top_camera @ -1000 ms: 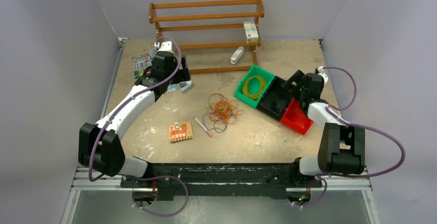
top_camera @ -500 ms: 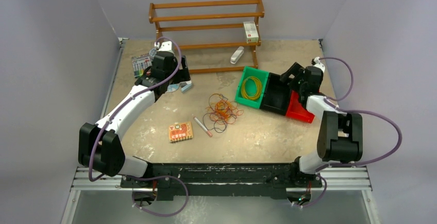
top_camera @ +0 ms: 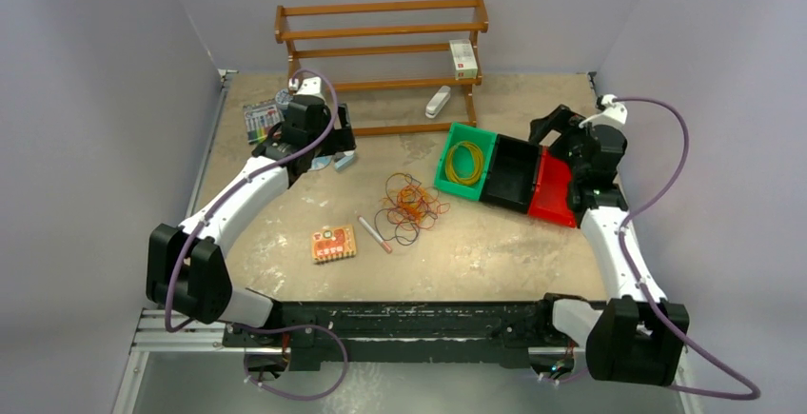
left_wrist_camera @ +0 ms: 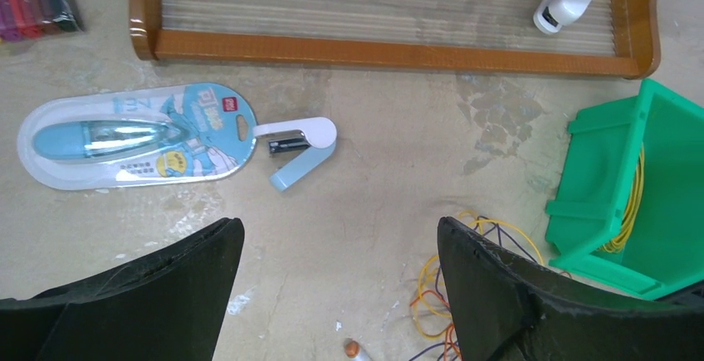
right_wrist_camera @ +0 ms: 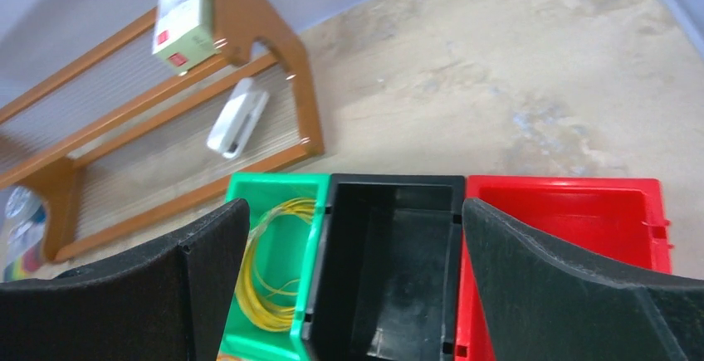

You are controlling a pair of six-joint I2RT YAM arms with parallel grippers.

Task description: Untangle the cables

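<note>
Right hand [top_camera: 552,128] is wide open and holds nothing. Seen from above, its arm has stretched up along the right edge of the sandy table [top_camera: 285,233] since a second ago. The three plastic boxes lay crooked then. Now they sit in a straight row, touching: the green plastic box [top_camera: 445,171], the black plastic box [top_camera: 512,174] and the red plastic box [top_camera: 552,190]. The left hand [top_camera: 322,152] has hardly moved and hangs open over the far left of the table. The tangle of thin yellow, orange and dark blue cables [top_camera: 409,207] lies in the middle, apart from both hands, with bare table on its near side. A coil of yellow cable [top_camera: 466,162] lies in the green box.

From the left wrist, the left hand [left_wrist_camera: 338,232] is open over bare table. The cables [left_wrist_camera: 448,295] peek in at the bottom, by one finger. A small blue and white stapler [left_wrist_camera: 300,147] lies ahead, and the brown wooden rack [left_wrist_camera: 390,50] closes off the far side.

From the right wrist, the right hand [right_wrist_camera: 355,212] hangs open above the black box [right_wrist_camera: 390,253]. Bare table runs behind the boxes to the wall.
</note>
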